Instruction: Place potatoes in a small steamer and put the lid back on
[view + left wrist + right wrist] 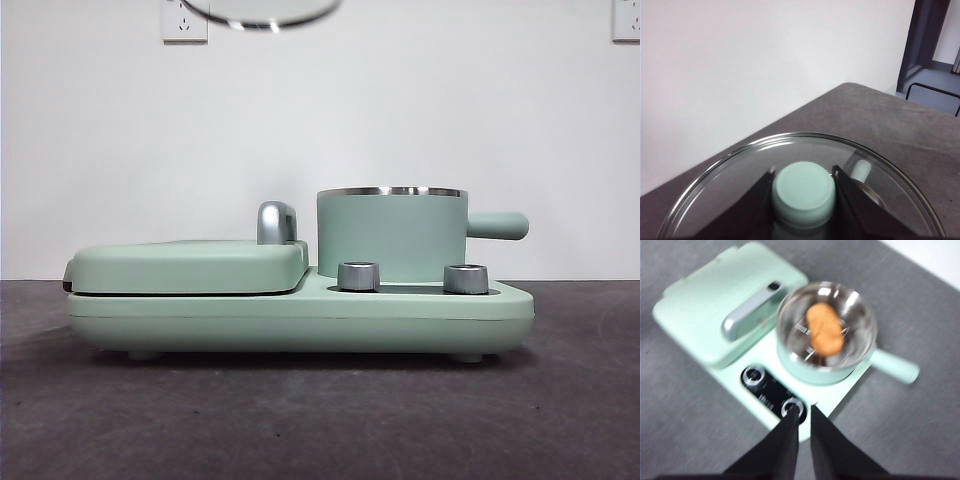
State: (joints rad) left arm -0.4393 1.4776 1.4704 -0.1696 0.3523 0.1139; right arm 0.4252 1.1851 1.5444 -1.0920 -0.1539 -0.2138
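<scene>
The dark grey felt-topped bench [320, 420] carries, near its front edge, a mint-green two-part cooker base [300, 315] with two knurled steel knobs [359, 276] facing forward; the knobs sit at the front, clear of anything coming down from above. On the left half of that base lies the flat mint-green griddle cover with a chrome handle [277, 222], closed and out of the work; on the right half stands the small steamer, a mint-green cylindrical pot with a steel rim [392, 235] and its stubby side handle pointing right. The pot stands open-topped so it can take the load, and the right wrist view shows the orange-brown wrinkled potato [824, 334] already lying in the middle of its steel bowl.

The right gripper [804, 415] hangs high above the front of the base with its fingers nearly closed and holding nothing; I judge its part done, so it keeps clear of the pot's mouth.

Higher and further back, the left gripper [803, 175] has its fingers clamped on either side of the mint-green knob of the round clear lid with a shiny steel rim [262, 14]; gripping the knob keeps the lid level. The lid hangs well above the bench, left of the pot rather than over it, so it seems the covering step remains.
</scene>
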